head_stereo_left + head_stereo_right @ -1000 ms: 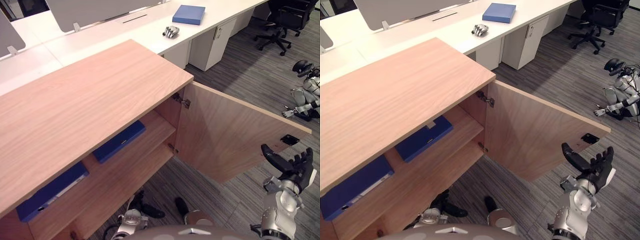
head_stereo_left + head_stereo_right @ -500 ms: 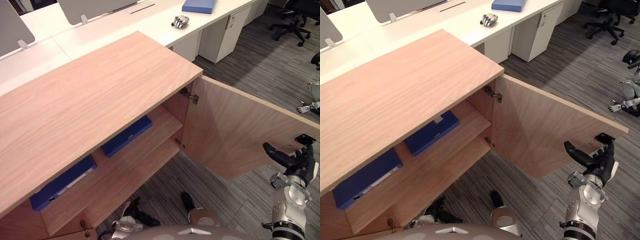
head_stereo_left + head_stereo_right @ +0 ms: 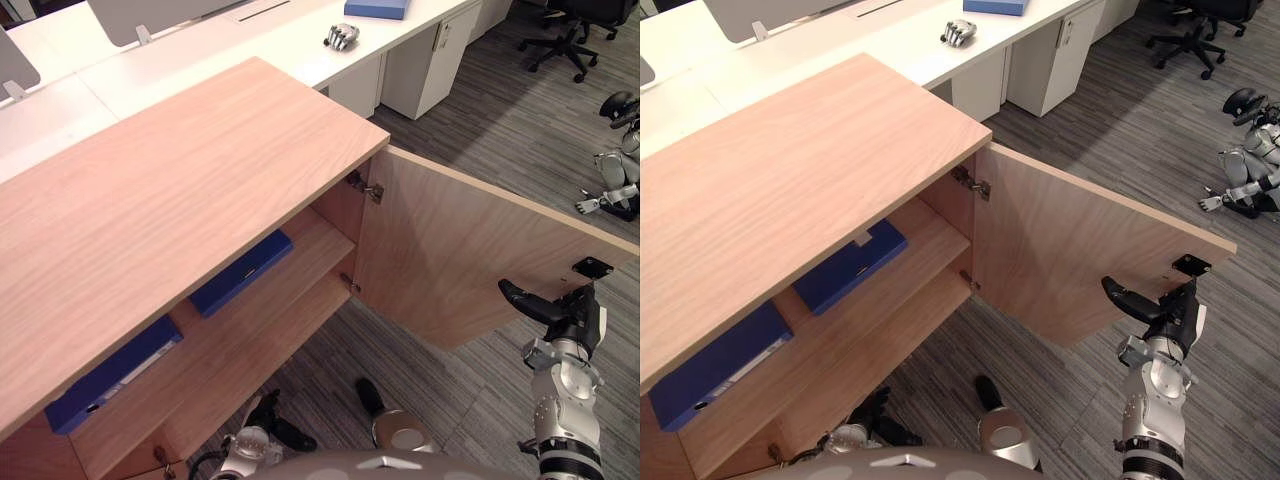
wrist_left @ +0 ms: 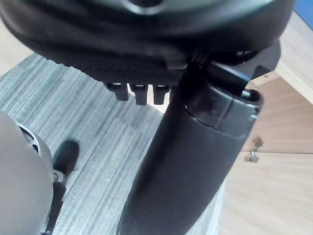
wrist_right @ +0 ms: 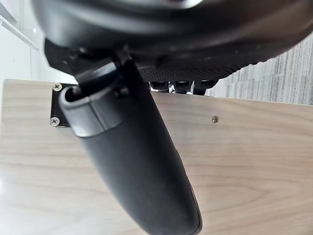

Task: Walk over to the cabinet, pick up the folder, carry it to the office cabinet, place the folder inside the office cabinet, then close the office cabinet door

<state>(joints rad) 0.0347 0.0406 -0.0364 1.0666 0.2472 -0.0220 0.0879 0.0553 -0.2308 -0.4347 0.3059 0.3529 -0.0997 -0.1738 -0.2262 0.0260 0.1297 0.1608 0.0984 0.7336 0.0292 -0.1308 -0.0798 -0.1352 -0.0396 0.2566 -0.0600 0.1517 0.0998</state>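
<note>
Left eye view gives me the office cabinet [image 3: 170, 190] with its door [image 3: 470, 260] swung wide open to the right, hanging on its hinges [image 3: 368, 188]. On the upper shelf [image 3: 280, 310] inside lie two blue folders. The right-hand folder [image 3: 240, 273] lies flat, near the middle of the shelf. The left-hand folder [image 3: 112, 373] sits at the far left end, only a little apart from the first. I cannot tell which of the two is the one I was carrying.

My right hand [image 3: 1168, 312] is raised at the free end of the door, just below the black latch plate [image 3: 592, 267]. Its fingers are straight and hold nothing, and its thumb [image 5: 132, 166] sticks out to the left across the door's lower edge. From the right wrist view the door's inner face sits close beyond the fingertips [image 5: 176, 87], but I cannot say whether they touch it.

My left hand [image 4: 146, 44] hangs low near the foot of the cabinet, over the grey carpet [image 4: 83, 112]. Its fingers look relaxed, with nothing in them.

Farther off, a third folder [image 3: 377, 8] lies on the white desk [image 3: 230, 50] behind the cabinet, with a loose robot hand [image 3: 341, 37] just to its left. A black office chair [image 3: 565, 35] stands at far right. Another robot [image 3: 618, 170] sits on the floor at the right edge.
</note>
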